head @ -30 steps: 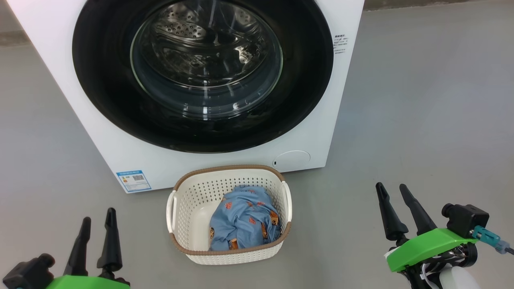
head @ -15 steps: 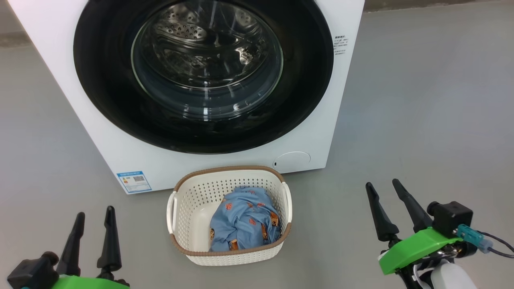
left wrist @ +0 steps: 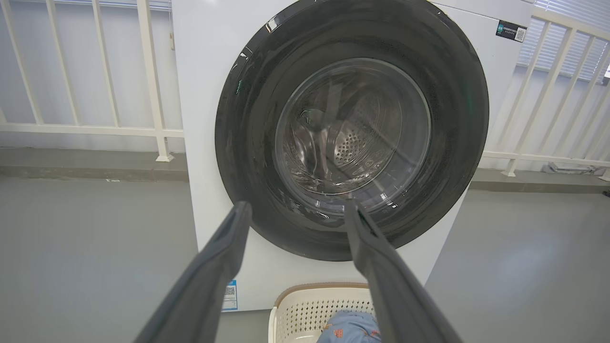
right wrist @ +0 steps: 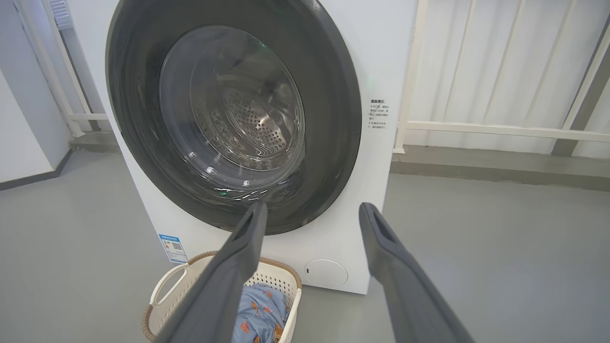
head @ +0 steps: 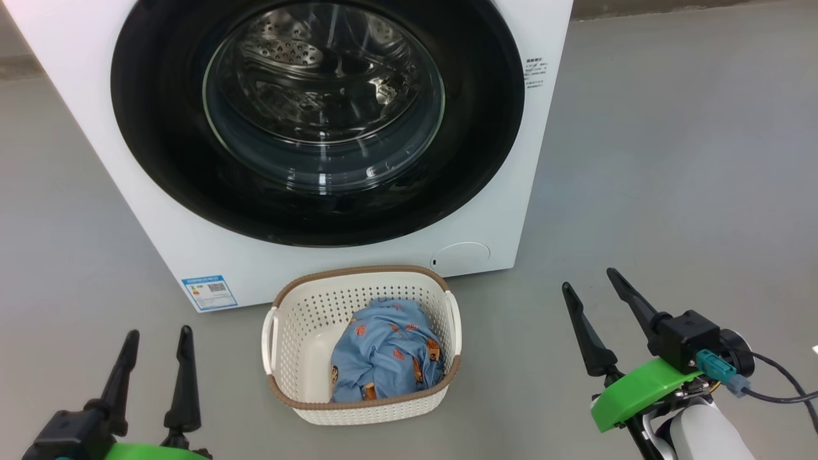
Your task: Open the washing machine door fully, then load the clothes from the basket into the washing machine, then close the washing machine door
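Nearest, item one: left tool [head: 160, 330], low at the left of the head view; its two dark fingers stood spread apart with nothing between them.

Item two: right tool [head: 588, 278], low at the right; its fingers were likewise parted and empty, above bare grey floor [head: 671, 191] and well apart from the basket.

Item three: the basket [head: 319, 300], cream-white and perforated with a brown woven rim; it stood on the floor between the two tools, just in front of the washing machine.

Item four: the clothes [head: 386, 351], light blue with orange-brown patches; they lay heaped in the basket's right half.

Item five: the washing machine [head: 319, 262], white and boxy; it carried a blue sticker [head: 208, 292] low at its left and a round cap [head: 460, 257] low at its right.

Item six: the washing machine door [head: 160, 128], a glossy black ring around a clear glass bowl; it sat flush against the front, closed, and the perforated steel drum [head: 287, 45] showed through the glass.

Farthest: white railing [left wrist: 147, 71], which stood behind the machine.
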